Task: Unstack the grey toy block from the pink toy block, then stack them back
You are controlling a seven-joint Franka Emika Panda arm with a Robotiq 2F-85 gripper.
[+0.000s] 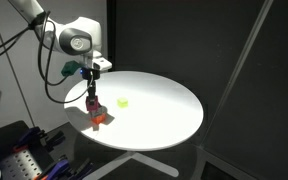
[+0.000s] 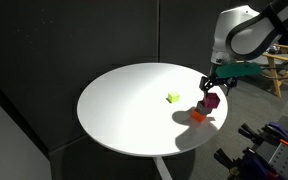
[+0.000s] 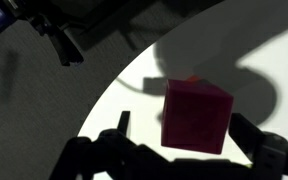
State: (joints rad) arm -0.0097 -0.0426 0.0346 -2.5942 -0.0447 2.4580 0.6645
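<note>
My gripper (image 1: 92,96) is open over the pink toy block (image 1: 93,104), which sits on a stack a little above the round white table (image 1: 164,110), near the table's edge. It shows the same way in both exterior views, with the gripper (image 2: 211,93) over the pink block (image 2: 211,102). In the wrist view the dark magenta cube (image 3: 196,115) shows between my fingers (image 3: 187,130). An orange block (image 1: 99,120) lies on the table just below and beside it, also seen in an exterior view (image 2: 198,116). A grey block shows in an exterior view.
A small yellow-green block (image 1: 123,101) lies nearer the table's middle, also seen in an exterior view (image 2: 173,97). Equipment racks stand beside the table (image 1: 24,150) (image 2: 274,140). Black panels stand behind it. A wooden chair (image 2: 280,70) stands behind the arm.
</note>
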